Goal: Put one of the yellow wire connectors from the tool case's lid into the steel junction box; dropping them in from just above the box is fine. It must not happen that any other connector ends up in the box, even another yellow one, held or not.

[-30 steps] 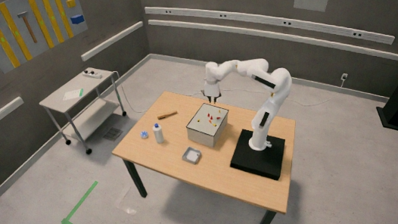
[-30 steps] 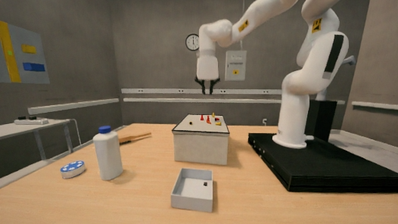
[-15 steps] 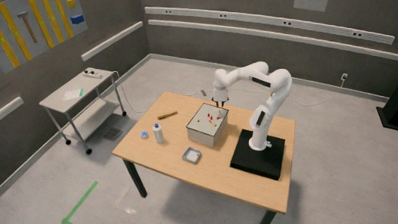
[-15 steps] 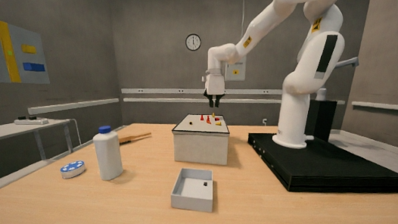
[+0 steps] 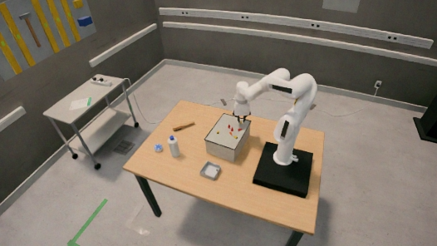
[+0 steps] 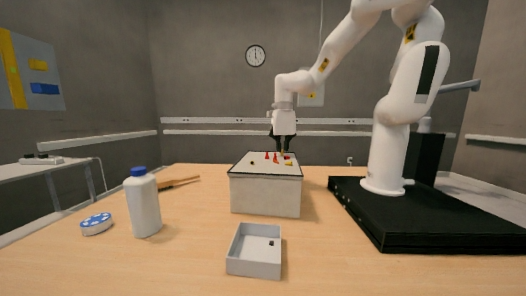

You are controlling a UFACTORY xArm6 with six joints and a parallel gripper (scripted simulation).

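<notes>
Now jaws [image 6: 282, 148] part-open, empty, poised just above yellow connector [image 6: 288, 163] on case lid [image 6: 260, 167].

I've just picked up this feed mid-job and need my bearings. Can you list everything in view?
Table: one, light wood, centre of room.
Tool case: one, grey, mid-table, white lid.
Wire connectors: several, red and yellow, on the lid.
Junction box: one, grey steel, open, in front of the case.
Bottle: one, white with blue cap, left of the case.
Disc: one, blue and white, beside the bottle.
Brush: one, wooden, far side of table.
Cart: one, grey, by the left wall.
Clock: one, back wall.
Arm: one, white, on a black base.
Gripper: partly closed, down over the lid, holding nothing.
</notes>
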